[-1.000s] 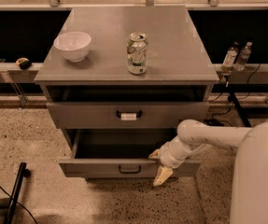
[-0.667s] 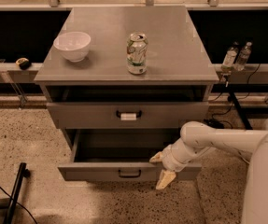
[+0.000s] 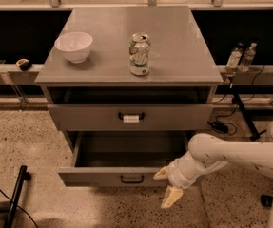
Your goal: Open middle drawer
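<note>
One gripper [image 3: 165, 189] beside open middle drawer [image 3: 98, 176]

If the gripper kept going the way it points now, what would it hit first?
Probably the speckled floor: the gripper, at the right front end of the middle drawer, points down and left. Depth is unclear; it might brush that front.

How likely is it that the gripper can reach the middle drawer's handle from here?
Probably yes. The gripper hangs open just right of the handle, level with the drawer front, and nothing shows between them. The drawer is already pulled out.
</note>
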You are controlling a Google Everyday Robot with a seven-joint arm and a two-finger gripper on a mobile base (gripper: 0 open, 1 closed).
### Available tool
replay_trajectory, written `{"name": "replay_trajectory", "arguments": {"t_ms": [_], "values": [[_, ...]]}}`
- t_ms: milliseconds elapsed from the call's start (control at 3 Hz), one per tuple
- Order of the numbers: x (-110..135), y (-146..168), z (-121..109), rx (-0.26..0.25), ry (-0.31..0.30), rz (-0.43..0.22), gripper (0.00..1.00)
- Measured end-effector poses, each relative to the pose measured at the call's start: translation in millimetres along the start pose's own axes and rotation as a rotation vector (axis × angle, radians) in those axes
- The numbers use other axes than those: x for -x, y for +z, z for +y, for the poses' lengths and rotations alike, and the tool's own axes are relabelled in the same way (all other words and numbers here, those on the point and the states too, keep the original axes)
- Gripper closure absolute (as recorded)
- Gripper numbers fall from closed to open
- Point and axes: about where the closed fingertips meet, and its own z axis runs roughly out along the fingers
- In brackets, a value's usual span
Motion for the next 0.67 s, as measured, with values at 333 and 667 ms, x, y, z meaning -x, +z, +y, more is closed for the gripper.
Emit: {"name": "replay_trajectory", "arguments": {"t_ms": [333, 667], "values": [[5, -13, 12, -0.01, 0.005, -0.019, 0.3], [7, -30, 3, -0.046, 0.005, -0.019, 0.12]]}}
